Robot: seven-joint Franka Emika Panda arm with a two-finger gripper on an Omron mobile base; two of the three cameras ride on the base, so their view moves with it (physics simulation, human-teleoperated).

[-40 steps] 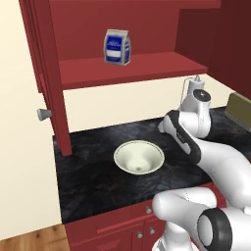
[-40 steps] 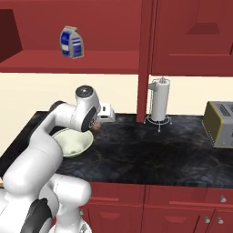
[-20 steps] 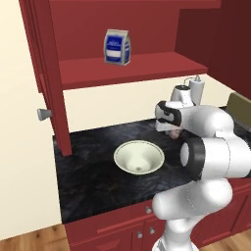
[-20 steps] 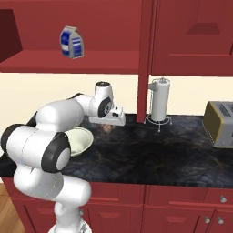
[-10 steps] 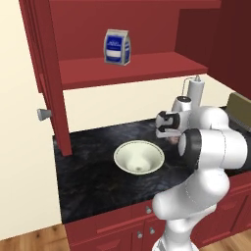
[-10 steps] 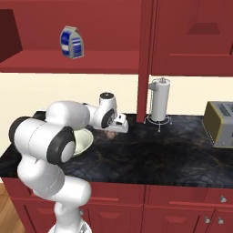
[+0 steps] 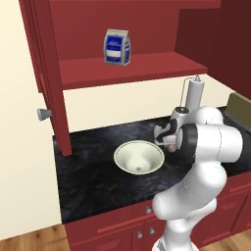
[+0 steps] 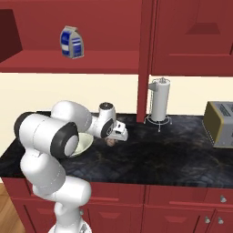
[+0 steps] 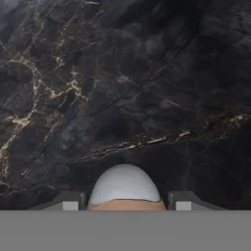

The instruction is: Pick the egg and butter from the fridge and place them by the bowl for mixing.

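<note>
egg (image 9: 124,185) clamped between gripper (image 9: 123,201) fingers above counter (image 9: 122,88)

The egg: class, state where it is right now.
The egg sits between the end effector fingers, low over the dark counter, just right of the bowl.

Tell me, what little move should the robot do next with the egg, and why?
Probably lower it a little more and then let go. The claw is shut on the small pinkish-tan egg, low over the dark marbled counter, right beside the wide cream-white bowl. Whether the egg already touches the counter cannot be told.
</note>
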